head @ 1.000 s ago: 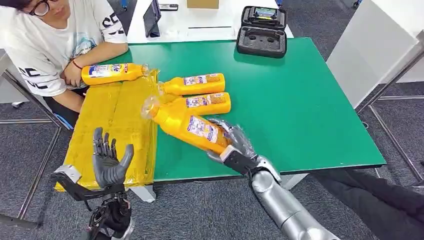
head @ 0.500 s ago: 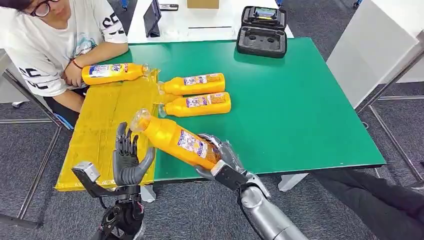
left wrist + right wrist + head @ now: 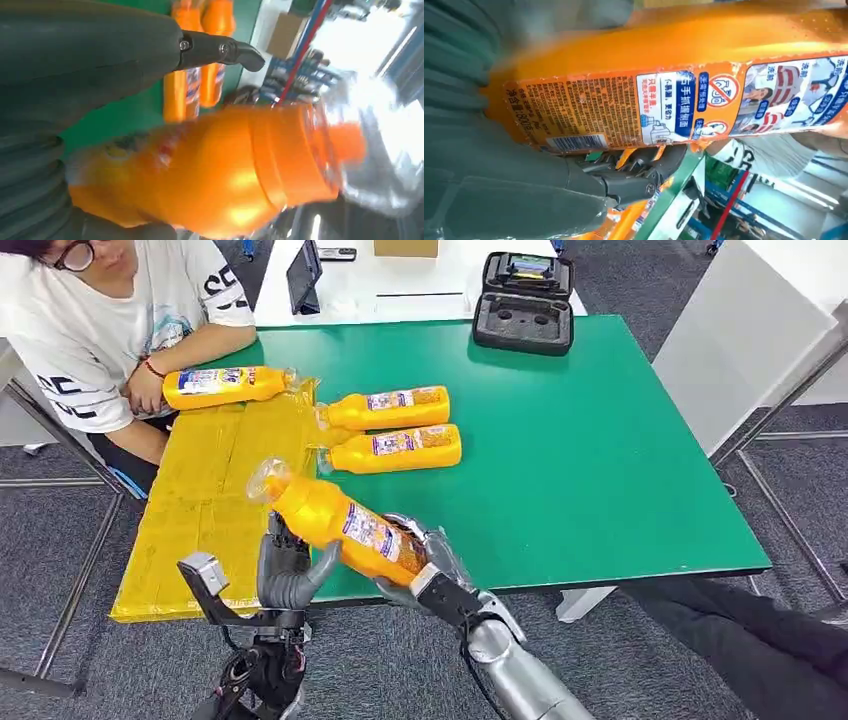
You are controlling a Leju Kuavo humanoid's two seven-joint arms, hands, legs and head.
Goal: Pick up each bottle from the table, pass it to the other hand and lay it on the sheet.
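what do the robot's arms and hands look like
Right arm: smooth silver tube with a black wrist block. Left arm: black open frame with a silver end block and loose black cables below. Both hands, left hand and right hand, have grey palms, thick grey thumbs and darker fingers.

Light was bright and even in the head view, shadows soft under the table (image 3: 600, 440). The left wrist view was blurred, the bottle (image 3: 215, 170) soft with glare on its side and a blown-out white patch behind. The right wrist view showed the label sharp, edges smeared.
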